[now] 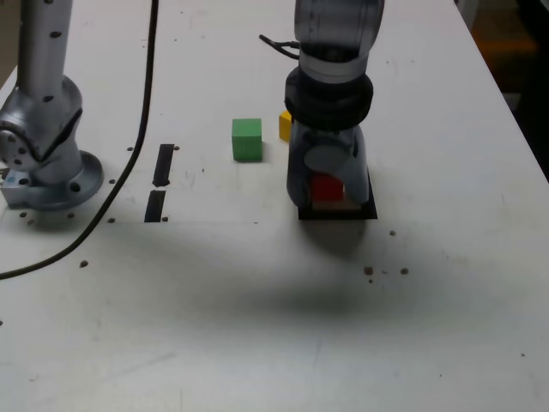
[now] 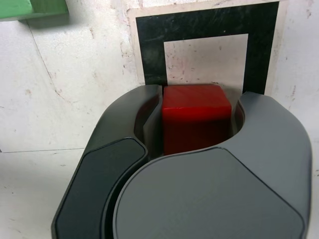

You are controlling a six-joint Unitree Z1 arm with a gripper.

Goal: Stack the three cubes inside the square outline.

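My gripper (image 1: pixel 328 190) stands low over the square outline (image 1: pixel 370 208), shut on the red cube (image 1: pixel 328 190). In the wrist view the red cube (image 2: pixel 196 115) sits between the two dark jaws, over the near side of the black frame (image 2: pixel 207 25), whose white centre shows beyond it. I cannot tell whether the cube rests on the table. The green cube (image 1: pixel 246 139) sits on the table toward the exterior view's left of the gripper; a corner of the green cube (image 2: pixel 32 8) shows in the wrist view. The yellow cube (image 1: pixel 285 125) lies just behind, partly hidden by the arm.
Two short black strips (image 1: pixel 160 181) lie on the white table (image 1: pixel 257 326) at the exterior view's left. The arm's base (image 1: pixel 43 146) stands at the far left, and a black cable (image 1: pixel 129 163) trails past it across the table.
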